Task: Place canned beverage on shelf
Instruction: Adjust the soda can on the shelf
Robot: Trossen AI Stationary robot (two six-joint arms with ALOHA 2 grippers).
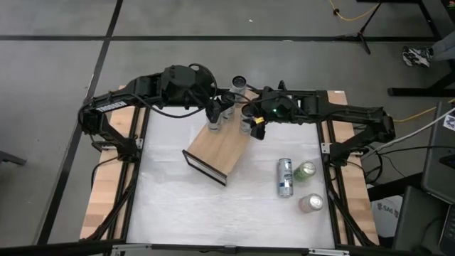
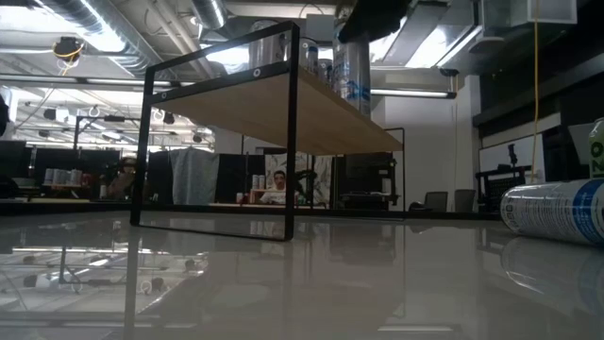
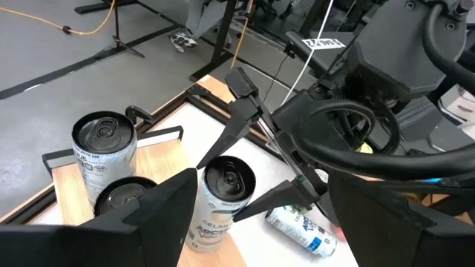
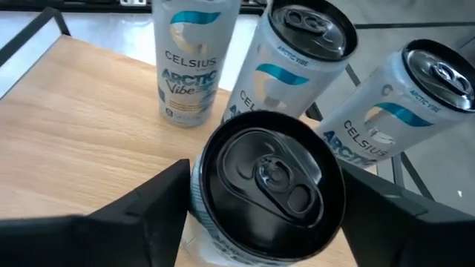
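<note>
The shelf (image 1: 217, 153), a light-wood board on a black frame, stands on the white table; it also shows in the low view (image 2: 283, 104). My right gripper (image 4: 267, 222) is shut on a white can with a black top (image 4: 267, 178) over the board's far end (image 1: 247, 126). Three more white cans stand upright around it: one (image 4: 189, 59) on the board, and two (image 4: 293, 63), (image 4: 393, 111) whose bases are hidden. My left gripper (image 3: 260, 189) is open and empty just above these cans (image 1: 215, 114). My right gripper pinches the can's upper wall (image 4: 194, 194), just below the rim, between its two fingers, one on each side. The fingers (image 3: 241, 119) come from above, slanting down. The can is upright; its bottom (image 2: 351, 99) is at the board, resting or just clear, I cannot tell.
On the table right of the shelf, a white and blue can (image 1: 285, 178) lies on its side. A green can (image 1: 304, 171) and a pink-topped can (image 1: 311, 203) stand beside it. The two grippers are close together over the shelf's far end.
</note>
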